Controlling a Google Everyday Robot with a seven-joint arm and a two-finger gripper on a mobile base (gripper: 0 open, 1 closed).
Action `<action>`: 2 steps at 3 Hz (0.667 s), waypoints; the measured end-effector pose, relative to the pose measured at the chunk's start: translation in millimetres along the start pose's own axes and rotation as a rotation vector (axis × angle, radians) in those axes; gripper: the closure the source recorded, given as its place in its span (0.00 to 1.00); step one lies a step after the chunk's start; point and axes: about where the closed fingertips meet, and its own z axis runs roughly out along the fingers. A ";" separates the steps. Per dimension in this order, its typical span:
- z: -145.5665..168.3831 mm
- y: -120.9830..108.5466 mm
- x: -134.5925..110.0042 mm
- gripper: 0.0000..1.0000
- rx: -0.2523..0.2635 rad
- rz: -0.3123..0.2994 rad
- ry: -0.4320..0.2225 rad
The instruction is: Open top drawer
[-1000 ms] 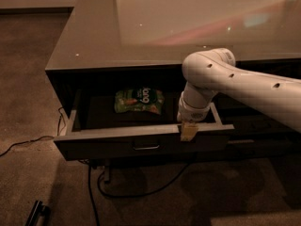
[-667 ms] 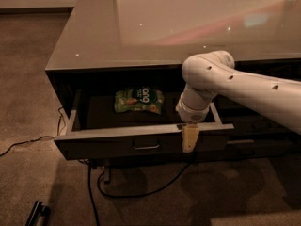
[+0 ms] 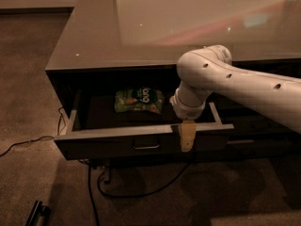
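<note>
The top drawer (image 3: 117,147) of the dark cabinet stands pulled out, its lighter grey rim showing and a small metal pull (image 3: 146,146) at the centre of its dark front. A green snack bag (image 3: 138,100) lies inside at the back. My white arm reaches in from the right. My gripper (image 3: 186,136) hangs down over the drawer's front edge, right of the pull, with a pale finger in front of the drawer face.
The cabinet has a glossy grey top (image 3: 188,22) reflecting light. Another dark drawer front (image 3: 263,142) sits to the right. Black cables (image 3: 141,192) trail on the brown carpet below. A dark object (image 3: 35,213) lies at the bottom left on the floor.
The gripper has stayed at about the same height over the drawer's front edge. The drawer stays pulled out about the same amount.
</note>
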 end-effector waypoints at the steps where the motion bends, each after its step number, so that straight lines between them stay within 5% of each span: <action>1: -24.0 -17.7 -11.7 0.00 0.078 -0.038 0.021; 2: -41.0 -38.0 -14.6 0.19 0.135 -0.057 0.041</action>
